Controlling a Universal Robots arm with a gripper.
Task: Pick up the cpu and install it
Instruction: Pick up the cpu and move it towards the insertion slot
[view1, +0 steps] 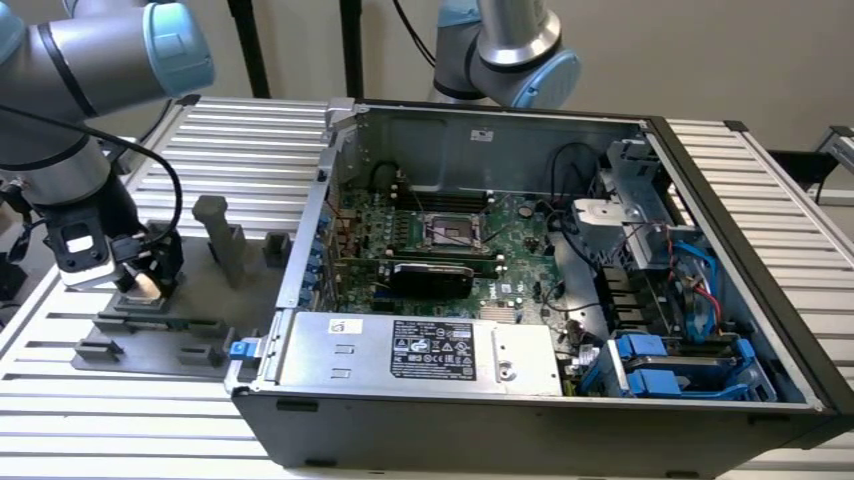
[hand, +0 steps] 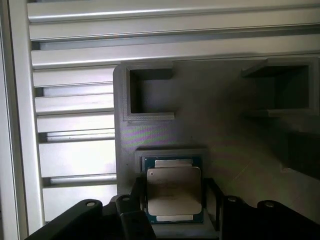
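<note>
End effector (view1: 140, 278) is held low over grey fixture tray (view1: 160, 335) on desk (view1: 94, 420) | cpu (hand: 173, 192) is seen lying flat directly beneath it, centred | whether it is gripped cannot be told | socket (view1: 451, 232) lies well apart

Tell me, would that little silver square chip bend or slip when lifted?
The small thin square chip with the pale silver-grey metal top probably stays stiff: it looks like a flat metal-capped plate. Being so thin, it is likely light. Its smooth top may be slippery; lying flat on the grey holder, it shouldn't roll.
</note>
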